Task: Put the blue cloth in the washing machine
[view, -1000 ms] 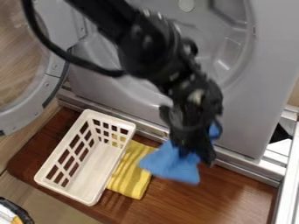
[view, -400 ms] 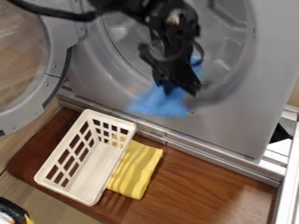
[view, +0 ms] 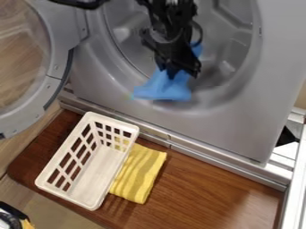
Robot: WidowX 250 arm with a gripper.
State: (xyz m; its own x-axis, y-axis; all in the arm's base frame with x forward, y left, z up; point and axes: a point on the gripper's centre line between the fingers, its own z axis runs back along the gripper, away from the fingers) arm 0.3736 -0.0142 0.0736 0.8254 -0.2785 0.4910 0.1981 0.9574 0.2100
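1. Pincer position: we locate the pincer [view: 183, 74] in front of the lower part of the drum opening, pointing downward, with the black arm [view: 170, 13] above it at the top edge of the view.
2. Pincer state: we find it grasping the blue cloth [view: 163, 90], with the fabric gathered at the fingertips.
3. Cloth position: we see the main portion of the blue cloth hanging below and to the left of the fingertips, overlapping the lower rim of the drum opening in the view. A narrower portion shows behind the pincer, up and to the right. We cannot tell how far the fabric reaches into the drum, or whether it touches the rim.
4. Washing machine: we view the grey washing machine [view: 236, 118] from the front. Its round door [view: 57, 67] stands swung out on the left side of the view, with a see-through centre.
5. Tabletop: we note a brown wooden tabletop [view: 218, 192] in front of the machine, with a metal rail [view: 209, 154] running between the two.
6. Basket: we see a white slotted basket [view: 90, 205] upright on the tabletop, set at a slant.
7. Yellow cloth: we find the striped yellow cloth [view: 141, 176] lying flat just beside the basket's right side, partly visible through its slots.
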